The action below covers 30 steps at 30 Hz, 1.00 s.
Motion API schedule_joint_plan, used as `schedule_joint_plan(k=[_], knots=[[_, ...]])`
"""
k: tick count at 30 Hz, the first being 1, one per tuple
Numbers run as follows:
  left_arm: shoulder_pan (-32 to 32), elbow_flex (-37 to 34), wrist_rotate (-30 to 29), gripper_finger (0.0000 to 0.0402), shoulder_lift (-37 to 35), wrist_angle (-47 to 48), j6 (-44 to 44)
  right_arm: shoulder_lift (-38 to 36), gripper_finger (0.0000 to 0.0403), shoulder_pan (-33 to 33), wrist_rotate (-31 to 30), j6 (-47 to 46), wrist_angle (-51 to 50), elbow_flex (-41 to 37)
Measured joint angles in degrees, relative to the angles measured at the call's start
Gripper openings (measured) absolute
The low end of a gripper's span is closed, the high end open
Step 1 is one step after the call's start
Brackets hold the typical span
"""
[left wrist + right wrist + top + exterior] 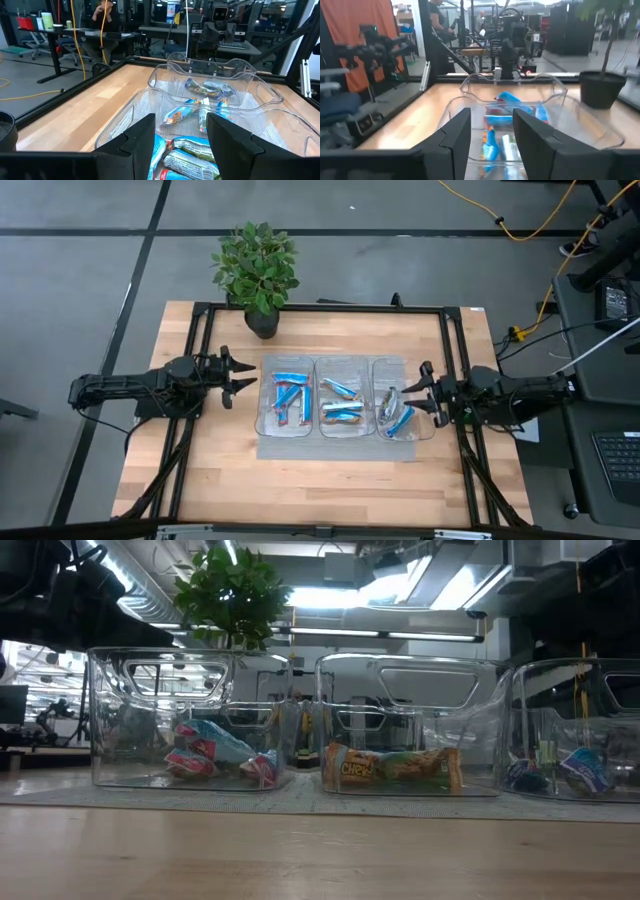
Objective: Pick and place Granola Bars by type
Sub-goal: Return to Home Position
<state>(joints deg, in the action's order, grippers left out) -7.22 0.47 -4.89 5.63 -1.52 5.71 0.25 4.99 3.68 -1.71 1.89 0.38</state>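
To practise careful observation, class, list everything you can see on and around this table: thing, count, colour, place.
table: one, light wood, under everything
mat: one, grey, mid-table
bins: three, clear, side by side on the mat
red-and-blue bars: several, in the left bin
yellow-and-blue bars: several, in the middle bin
blue-silver bars: two, in the right bin
potted plant: one, green in a dark pot, table's far edge
people: several, one in a dark top, seated in the room behind
left gripper: one, dark, open, at the left bin's outer end
right gripper: one, dark, open, at the right bin's outer end
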Motion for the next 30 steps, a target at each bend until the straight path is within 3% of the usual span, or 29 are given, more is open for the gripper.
schedule_joint_plan(k=[4,30], knots=[[-0.01,0.0,0.0,0.0169,0.0,0.0,0.01,0.0,0.0149,0.0,-0.07,-4.19,-0.02,0.0],[-0.01,0.0,0.0,0.0169,0.0,0.0,0.05,-0.04,0.0149,-2.47,-0.07,-3.92,-0.07,0.0]])
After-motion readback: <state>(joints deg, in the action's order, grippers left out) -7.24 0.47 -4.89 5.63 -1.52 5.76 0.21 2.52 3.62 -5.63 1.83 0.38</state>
